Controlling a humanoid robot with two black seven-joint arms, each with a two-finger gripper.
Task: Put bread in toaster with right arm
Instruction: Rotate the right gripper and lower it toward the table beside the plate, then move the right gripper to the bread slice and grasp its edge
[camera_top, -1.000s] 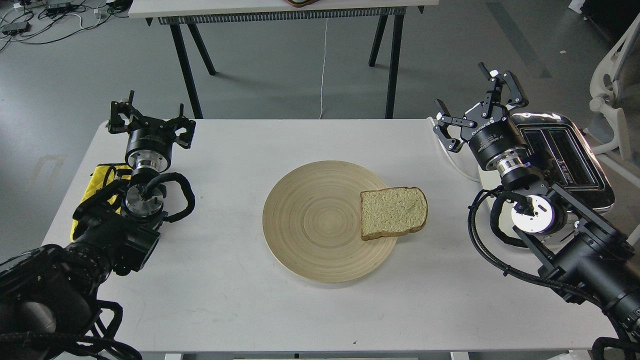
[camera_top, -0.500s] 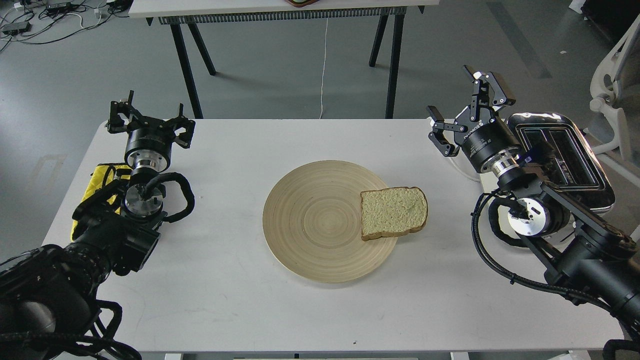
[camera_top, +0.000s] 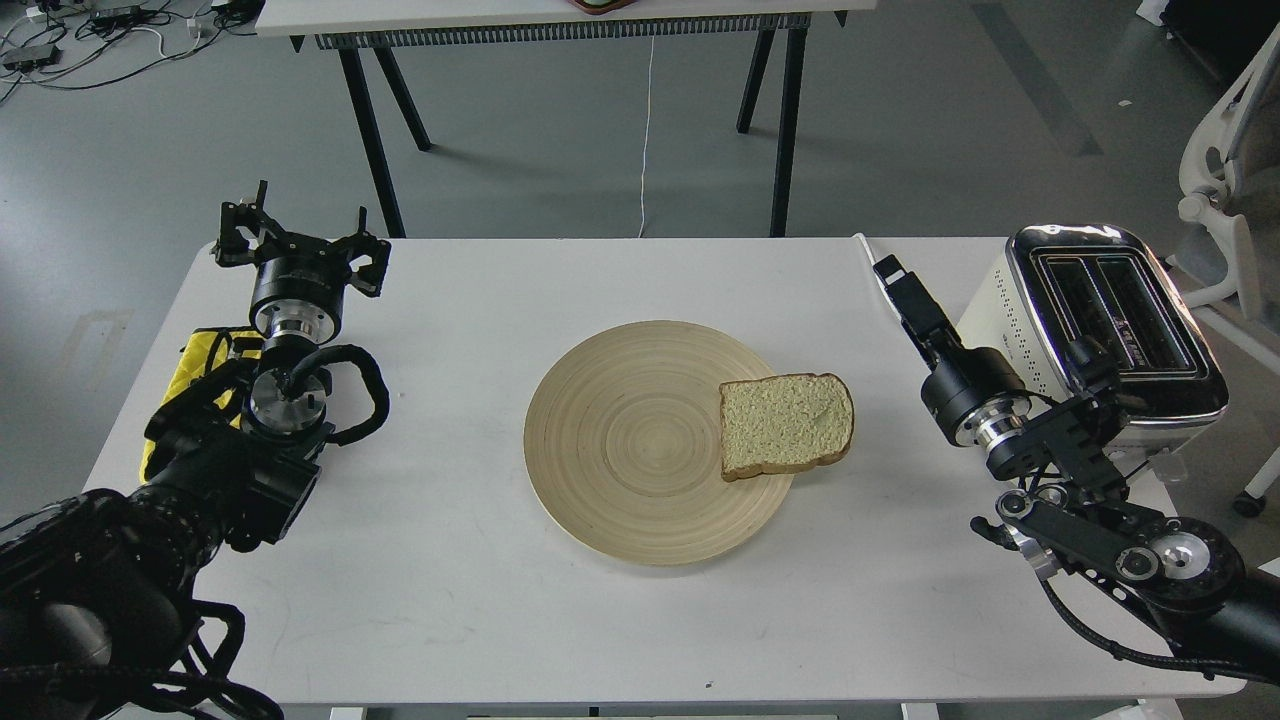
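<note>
The bread (camera_top: 787, 425) lies flat on the right rim of a round wooden plate (camera_top: 620, 440), partly hanging over its edge. The cream-white toaster (camera_top: 1110, 330) with a chrome top and two empty slots stands at the table's right edge. My right gripper (camera_top: 890, 272) is low over the table between bread and toaster, pointing away to the far left. It is seen edge-on as one slim black shape, so its fingers cannot be told apart; it holds nothing I can see. My left gripper (camera_top: 300, 243) is open and empty at the far left.
A yellow cloth (camera_top: 205, 355) lies under my left arm at the table's left edge. A white cord (camera_top: 862, 243) runs behind the right gripper. A second table (camera_top: 560, 15) stands beyond, and a white chair (camera_top: 1225, 160) is at the right.
My right arm has dropped and swung left and down, and more of the toaster now shows. Its gripper turned from face-on with fingers spread to edge-on. Bread and left arm have not moved.
</note>
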